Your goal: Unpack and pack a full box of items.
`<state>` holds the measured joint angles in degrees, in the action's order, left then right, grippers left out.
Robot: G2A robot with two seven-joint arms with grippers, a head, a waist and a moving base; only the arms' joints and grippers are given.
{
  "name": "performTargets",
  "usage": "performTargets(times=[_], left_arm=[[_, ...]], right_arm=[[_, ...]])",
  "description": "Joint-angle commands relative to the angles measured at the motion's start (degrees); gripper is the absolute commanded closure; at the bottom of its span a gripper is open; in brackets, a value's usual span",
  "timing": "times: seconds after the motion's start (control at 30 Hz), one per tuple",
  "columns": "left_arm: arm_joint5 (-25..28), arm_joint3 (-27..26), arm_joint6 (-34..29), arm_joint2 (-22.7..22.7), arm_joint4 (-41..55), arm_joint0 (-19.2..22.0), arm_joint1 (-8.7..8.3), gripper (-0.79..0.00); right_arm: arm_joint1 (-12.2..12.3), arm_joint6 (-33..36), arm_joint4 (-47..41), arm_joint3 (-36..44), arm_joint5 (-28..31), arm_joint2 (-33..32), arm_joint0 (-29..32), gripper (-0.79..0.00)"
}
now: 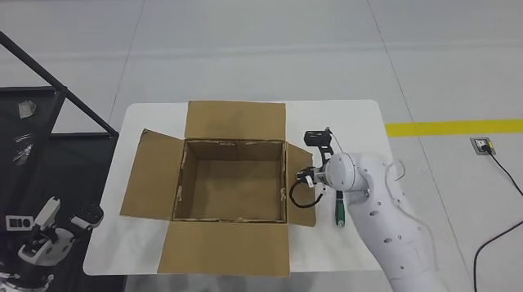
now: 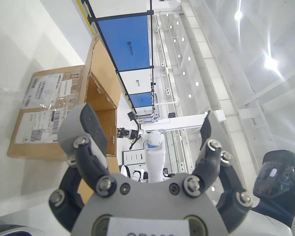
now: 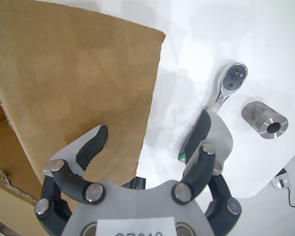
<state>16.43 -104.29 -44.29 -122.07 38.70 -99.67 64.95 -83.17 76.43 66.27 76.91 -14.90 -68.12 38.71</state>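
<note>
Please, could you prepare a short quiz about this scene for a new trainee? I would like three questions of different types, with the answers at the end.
1. True or false: the cardboard box on the table has all four flaps folded shut.
2. Multiple choice: what lies on the table next to the head of the ratchet wrench?
A. a metal cylinder
B. a roll of tape
C. a pair of scissors
3. Fill in the missing word: the right end effector holds nothing, and it is ____ (open or shut).

Key:
1. False. The flaps are spread open and the inside looks empty.
2. A.
3. Open.
</note>
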Motion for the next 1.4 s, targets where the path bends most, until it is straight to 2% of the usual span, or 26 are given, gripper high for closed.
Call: performTargets(times=[0.0, 0.33, 0.73, 0.83, 1.0, 1.17, 1.27, 1.37], left_arm=[[0.0, 0.1, 0.0, -0.1, 0.1, 0.0, 0.02, -0.785], [-0.3, -0.2, -0.6, 0.5, -0.3, 0.5, 0.00, -0.785], [-0.7, -0.6, -1.5, 2.0, -1.4, 1.7, -0.09, -0.785], [-0.7, -0.7, -1.7, 2.3, -1.5, 1.8, -0.10, -0.785], [-0.4, -0.7, -2.2, 2.9, -1.9, 1.5, -0.07, -0.785], [-0.4, -0.5, -2.3, 3.4, -1.9, 1.6, -0.08, -0.785], [-0.3, -0.4, -2.5, 3.5, -1.9, 1.8, -0.10, -0.785], [-0.3, 0.0, -2.7, 3.5, -1.6, 2.0, -0.13, -0.785]], right_arm=[[0.3, 0.4, 0.3, 2.2, 0.1, -1.0, 0.7, -0.785], [2.5, 4.5, 1.3, 23.9, 4.0, -9.7, 9.3, -0.785], [2.5, 4.5, 1.3, 23.9, 4.0, -9.7, 9.3, -0.785], [2.5, 1.5, 0.7, 26.5, 6.1, -8.4, 10.7, -0.785], [3.0, 1.5, -11.5, 33.8, 13.9, -11.4, 13.8, -0.785], [3.4, -0.4, -16.4, 39.8, 17.2, -11.3, 16.7, -0.785], [3.5, -0.6, -16.3, 38.4, 16.8, -9.9, 16.6, -0.785], [3.4, 0.9, -15.0, 32.6, 12.7, -8.2, 13.2, -0.785]])
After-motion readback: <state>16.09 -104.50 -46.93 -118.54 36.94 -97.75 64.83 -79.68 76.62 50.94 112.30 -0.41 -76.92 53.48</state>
